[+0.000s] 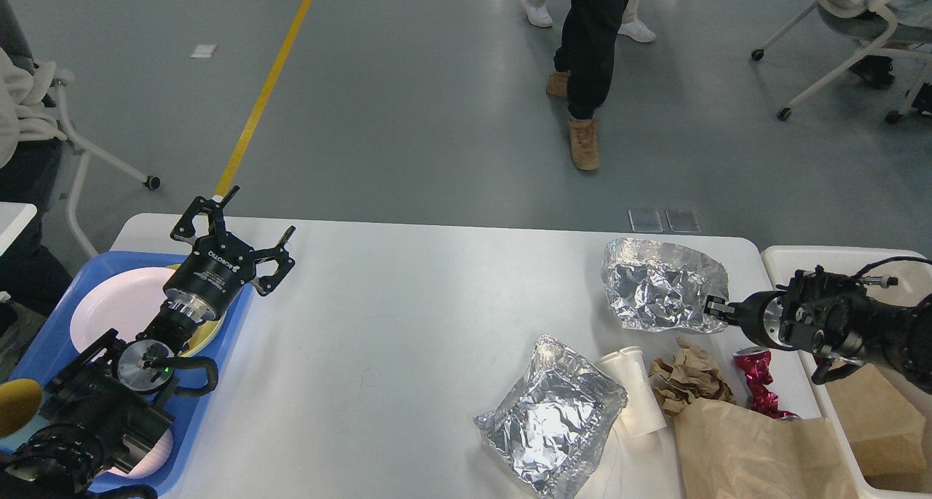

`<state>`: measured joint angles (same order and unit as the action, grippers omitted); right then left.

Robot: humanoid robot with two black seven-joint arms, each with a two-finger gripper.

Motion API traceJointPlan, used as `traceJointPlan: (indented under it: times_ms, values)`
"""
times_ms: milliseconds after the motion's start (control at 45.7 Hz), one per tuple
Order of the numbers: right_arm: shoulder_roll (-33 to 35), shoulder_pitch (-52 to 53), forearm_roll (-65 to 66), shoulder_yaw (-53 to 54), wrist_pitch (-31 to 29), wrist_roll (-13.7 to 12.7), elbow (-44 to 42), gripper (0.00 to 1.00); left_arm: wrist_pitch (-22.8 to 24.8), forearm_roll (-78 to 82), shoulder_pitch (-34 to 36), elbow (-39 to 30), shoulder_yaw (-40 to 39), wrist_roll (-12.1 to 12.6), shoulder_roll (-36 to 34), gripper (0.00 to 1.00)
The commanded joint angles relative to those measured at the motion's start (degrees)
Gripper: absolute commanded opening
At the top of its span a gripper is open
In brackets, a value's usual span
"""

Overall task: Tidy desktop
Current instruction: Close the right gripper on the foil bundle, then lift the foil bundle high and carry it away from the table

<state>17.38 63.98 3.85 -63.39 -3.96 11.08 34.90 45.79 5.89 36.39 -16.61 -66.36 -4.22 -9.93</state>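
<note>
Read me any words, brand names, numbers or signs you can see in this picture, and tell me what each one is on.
"ROBOTIQ": printed in white on the black body of the left gripper.
Smaller print beside that brand name on the same gripper body: too small to read.
Nothing readable shows on the desktop, the foil wrappers, the paper cup or the brown paper bag.

White desktop carrying litter at its right end

The desktop (378, 317) is bearing a crumpled foil tray (552, 425) near the front edge, a tipped white paper cup (635, 390) touching it, crumpled brown paper (688, 386), a crushed red drink can (757, 382) and a brown paper bag (757, 452); a second foil piece (659, 293) is sitting behind them.
</note>
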Motion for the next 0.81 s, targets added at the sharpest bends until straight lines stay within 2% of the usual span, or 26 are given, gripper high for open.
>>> traceJointPlan:
  times_ms: [0,131,263,416,613,635,788]
  values:
    - [0.46,2.55,1.07,-0.24,-0.08,0.00,4.11,0.00,0.00,0.00,0.00,0.00,0.00,0.00,0.00,0.97]
    - [1.52,6.23,3.18,-1.21,-0.78,-0.09,9.74,0.00,0.00,0.00,0.00,0.00,0.00,0.00,0.00,0.97]
    - [3.27,9.66,4.23,-2.18,-6.31,-0.09,10.80,0.00,0.00,0.00,0.00,0.00,-0.09,0.00,0.00,0.97]
    - [7.22,15.29,4.67,-3.85,-16.42,0.08,10.80,0.00,0.00,0.00,0.00,0.00,0.00,0.00,0.00,0.97]
    - [11.97,22.67,4.85,-4.29,-32.41,0.17,10.80,0.00,0.00,0.00,0.00,0.00,0.00,0.00,0.00,0.97]
    - [12.59,24.42,4.85,-4.37,-35.56,0.17,10.80,0.00,0.00,0.00,0.00,0.00,-0.09,0.00,0.00,0.97]
    - [14.17,31.28,5.37,-5.51,-44.02,0.17,10.80,0.00,0.00,0.00,0.00,0.00,0.00,0.00,0.00,0.97]
